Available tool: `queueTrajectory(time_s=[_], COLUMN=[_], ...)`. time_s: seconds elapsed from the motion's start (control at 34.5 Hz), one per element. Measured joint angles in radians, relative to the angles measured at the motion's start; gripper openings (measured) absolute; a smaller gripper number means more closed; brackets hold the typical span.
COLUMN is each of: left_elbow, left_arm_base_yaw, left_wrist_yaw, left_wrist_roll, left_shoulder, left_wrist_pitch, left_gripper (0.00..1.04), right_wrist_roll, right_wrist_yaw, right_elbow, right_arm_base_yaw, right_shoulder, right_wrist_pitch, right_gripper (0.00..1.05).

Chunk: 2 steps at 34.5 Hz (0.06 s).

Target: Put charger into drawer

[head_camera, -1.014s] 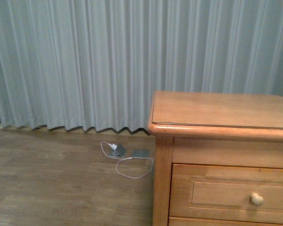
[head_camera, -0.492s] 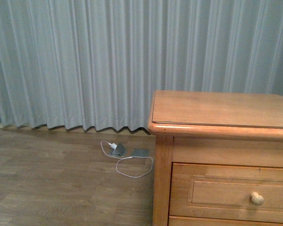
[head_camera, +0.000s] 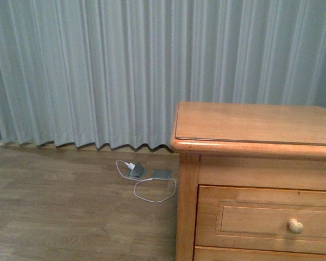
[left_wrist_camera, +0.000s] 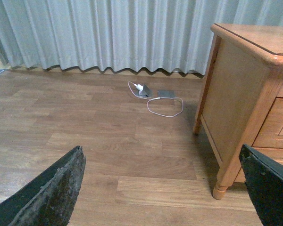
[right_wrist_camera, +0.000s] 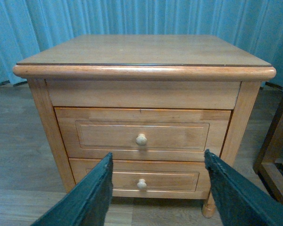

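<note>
**Closed drawer, both claws spread and empty**

The drawer (right_wrist_camera: pixel 141 135), upper of two in a honey-brown nightstand (head_camera: pixel 255 125), is fully shut, its pale round knob (right_wrist_camera: pixel 141 139) centred on the panel front. The right claw (right_wrist_camera: pixel 155 188) hangs before the nightstand with fingers wide apart, gripping nothing. The left claw (left_wrist_camera: pixel 162 188) is likewise wide and empty above the wooden floor (left_wrist_camera: pixel 85 132). A white-cabled charger (head_camera: pixel 135 171) lies on the floor near the grey curtain (head_camera: pixel 98 70), beside the nightstand. The black-cabled charger appears in no view.
</note>
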Motion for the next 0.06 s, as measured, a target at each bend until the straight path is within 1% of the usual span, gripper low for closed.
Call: queueTrajectory(time_s=[0.06], left_elbow=[0.0], left_arm_base_yaw=[0.0], left_wrist_yaw=[0.0], left_wrist_roll=[0.0], left_shoulder=[0.0], left_wrist_pitch=[0.0], left_gripper=[0.98], right_wrist_roll=[0.0], right_wrist_yaw=[0.0], right_elbow=[0.0], right_arm_base_yaw=[0.0], right_shoulder=[0.0], right_wrist_pitch=[0.0], right_gripper=[0.7])
